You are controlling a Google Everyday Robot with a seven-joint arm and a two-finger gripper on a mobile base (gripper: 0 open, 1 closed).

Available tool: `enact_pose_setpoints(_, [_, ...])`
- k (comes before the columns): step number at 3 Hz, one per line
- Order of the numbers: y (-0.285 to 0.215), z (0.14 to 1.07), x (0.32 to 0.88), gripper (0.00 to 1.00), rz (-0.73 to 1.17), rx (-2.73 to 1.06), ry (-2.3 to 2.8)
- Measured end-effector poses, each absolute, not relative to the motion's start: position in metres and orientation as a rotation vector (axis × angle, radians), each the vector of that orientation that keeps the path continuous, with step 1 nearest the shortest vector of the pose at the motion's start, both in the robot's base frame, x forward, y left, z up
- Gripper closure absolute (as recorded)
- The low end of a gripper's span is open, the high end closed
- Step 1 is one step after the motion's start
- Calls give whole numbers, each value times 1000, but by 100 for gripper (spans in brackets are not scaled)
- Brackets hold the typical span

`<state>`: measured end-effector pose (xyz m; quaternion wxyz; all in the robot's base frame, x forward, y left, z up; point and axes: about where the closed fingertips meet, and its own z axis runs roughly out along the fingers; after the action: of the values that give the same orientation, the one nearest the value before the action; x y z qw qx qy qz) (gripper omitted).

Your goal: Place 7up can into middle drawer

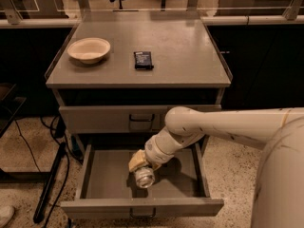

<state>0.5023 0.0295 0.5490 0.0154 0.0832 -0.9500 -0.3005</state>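
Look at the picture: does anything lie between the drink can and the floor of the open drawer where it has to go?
Nothing visible does. The tool holds the can over the open drawer, and no other thing shows inside it.

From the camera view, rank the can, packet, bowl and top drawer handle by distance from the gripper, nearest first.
The gripper hangs in the middle drawer.
1. can, in its grip
2. top drawer handle, just above
3. packet, tabletop middle
4. bowl, tabletop left
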Motion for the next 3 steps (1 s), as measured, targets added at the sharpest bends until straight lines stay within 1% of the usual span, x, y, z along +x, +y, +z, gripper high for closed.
enact_pose_setpoints(2, [42,526,507,100,-967,197,-2912])
enact_pose_setpoints(3, [54,506,513,100,-928,152,-2895])
